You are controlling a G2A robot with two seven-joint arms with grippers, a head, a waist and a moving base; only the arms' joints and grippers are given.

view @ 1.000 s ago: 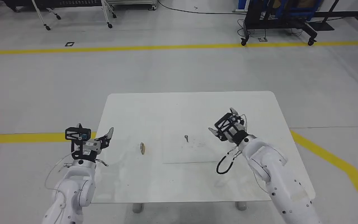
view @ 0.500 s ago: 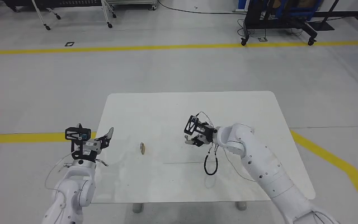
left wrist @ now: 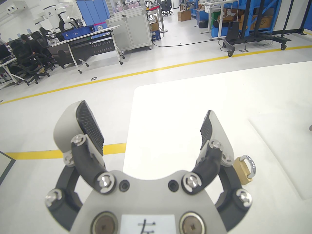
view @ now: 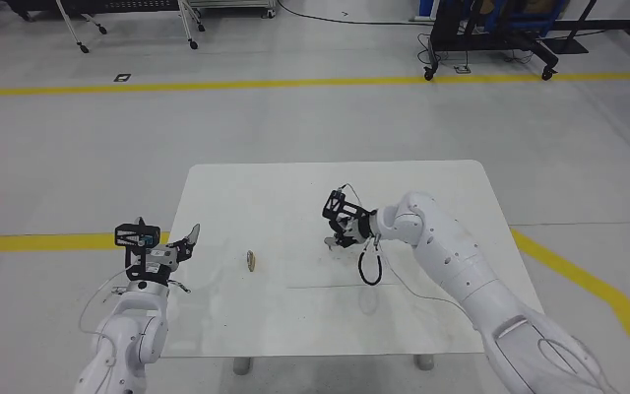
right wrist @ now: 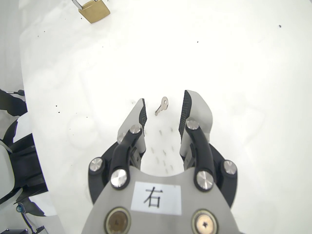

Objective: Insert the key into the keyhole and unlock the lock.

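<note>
While the right gripper [right wrist: 163,98] is closing over the middle of the table [view: 433,187], the key [right wrist: 162,105] is lying flat between its fingertips, touching neither. The padlock [right wrist: 93,10] is sitting toward the left edge, where the left gripper [left wrist: 145,108] is hovering released, holding nothing.

In the space of a second, the right gripper [right wrist: 163,99] has swung from the counter's [right wrist: 219,62] right side to its middle, coming down over the key [right wrist: 162,106] (fingers [right wrist: 184,108] closing, one either side).
</note>
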